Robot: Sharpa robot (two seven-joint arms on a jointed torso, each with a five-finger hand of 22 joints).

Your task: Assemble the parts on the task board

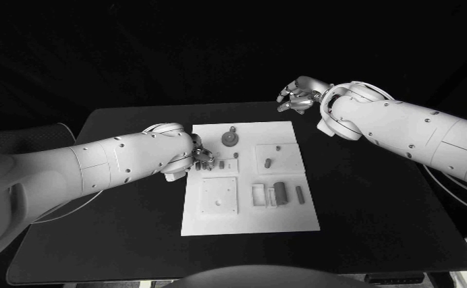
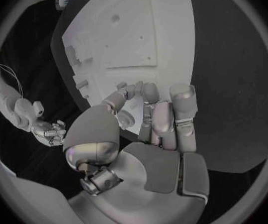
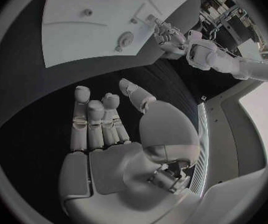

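At the left of the head view my left hand (image 1: 200,156) rests at the board's (image 1: 248,224) left edge, fingers curled in near a small part (image 1: 222,164); whether it grips anything I cannot tell. Just right of it and a little higher lies the round part (image 1: 229,139), then a peg (image 1: 268,163) right of centre and the bars (image 1: 279,193) lower right, long axes running up the frame. At upper right my right hand (image 1: 299,96) hovers off the board, fingers apart, holding nothing. I judge the left hand far nearer to the parts.
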